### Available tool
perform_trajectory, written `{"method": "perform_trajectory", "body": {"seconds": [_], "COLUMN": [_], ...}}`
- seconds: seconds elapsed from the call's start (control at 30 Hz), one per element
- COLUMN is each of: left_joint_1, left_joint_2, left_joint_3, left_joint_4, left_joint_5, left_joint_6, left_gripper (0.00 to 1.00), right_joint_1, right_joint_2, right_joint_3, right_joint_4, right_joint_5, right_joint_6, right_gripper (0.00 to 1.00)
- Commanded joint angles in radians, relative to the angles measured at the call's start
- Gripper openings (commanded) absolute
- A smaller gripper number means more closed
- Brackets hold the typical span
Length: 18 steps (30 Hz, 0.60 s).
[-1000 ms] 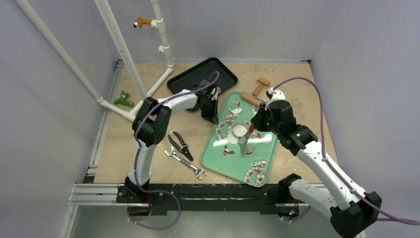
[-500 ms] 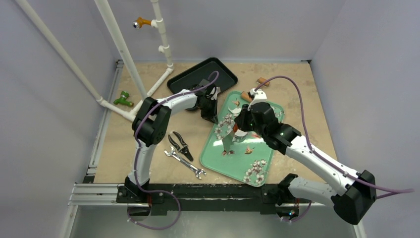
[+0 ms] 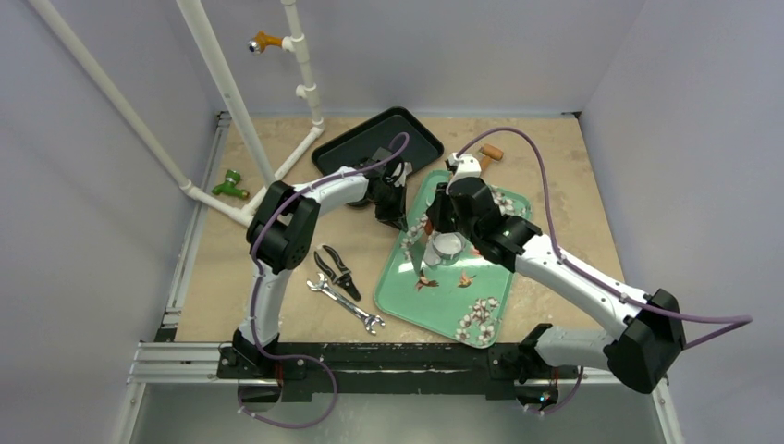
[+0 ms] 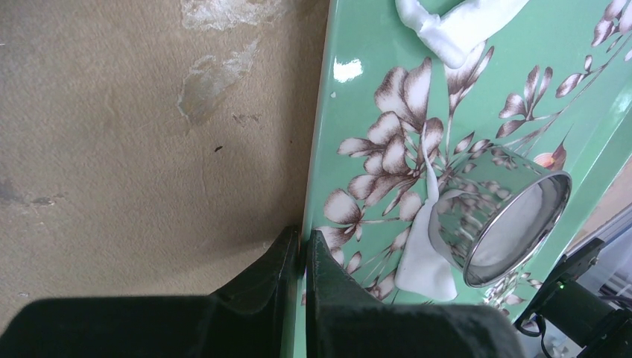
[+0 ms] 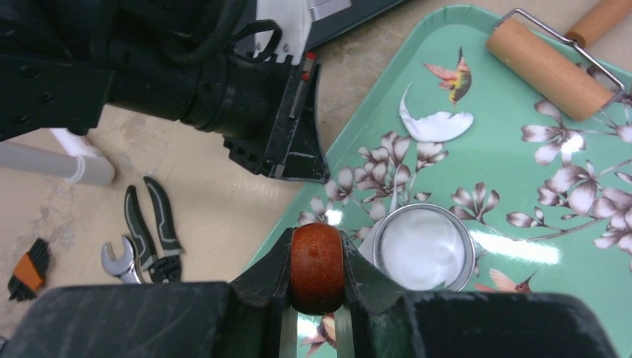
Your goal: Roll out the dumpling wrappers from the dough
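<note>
Leftward across the tray (image 3: 442, 310) the right gripper (image 5: 317, 250) had swung since a second before. Its fingers were clamped on a red-brown knob (image 5: 317, 272), just beside the ring (image 4: 484, 198) that held the wrapper (image 5: 423, 250). The left gripper (image 4: 302, 242) was closed on the tray's left rim, near the right one. Open tray lay toward the near end, and a roller (image 5: 548, 67) lay at the far rim. Tan table (image 3: 217, 277), pale walls around.

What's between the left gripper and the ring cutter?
A white dough scrap on the tray, beside the ring cutter; the left wrist view shows it.
</note>
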<state>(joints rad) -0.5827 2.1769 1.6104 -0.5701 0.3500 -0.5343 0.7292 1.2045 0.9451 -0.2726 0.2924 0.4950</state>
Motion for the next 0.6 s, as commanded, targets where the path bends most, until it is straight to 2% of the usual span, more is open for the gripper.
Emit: {"method": "perform_trajectory", "body": {"seconds": [0.0, 0.2, 0.37, 0.57], "left_joint_1": [0.001, 0.001, 0.000, 0.000], "left_joint_2": [-0.003, 0.002, 0.004, 0.003], "left_joint_3": [-0.004, 0.006, 0.006, 0.005], "left_joint_4": [0.018, 0.016, 0.014, 0.013], "left_joint_5": [-0.002, -0.001, -0.002, -0.003], "left_joint_6": [-0.017, -0.017, -0.016, -0.013], "left_gripper": [0.00, 0.00, 0.00, 0.00], "right_joint_1": [0.008, 0.008, 0.007, 0.007], "right_joint_2": [-0.028, -0.135, -0.144, -0.118], "right_joint_3": [0.089, 0.125, 0.176, 0.141], "right_joint_4": [-0.040, -0.249, -0.460, -0.504], "right_joint_5": [-0.105, -0.199, -0.106, 0.059], "right_joint_6": [-0.085, -0.158, -0.120, -0.081], "right_gripper": [0.00, 0.00, 0.00, 0.00]}}
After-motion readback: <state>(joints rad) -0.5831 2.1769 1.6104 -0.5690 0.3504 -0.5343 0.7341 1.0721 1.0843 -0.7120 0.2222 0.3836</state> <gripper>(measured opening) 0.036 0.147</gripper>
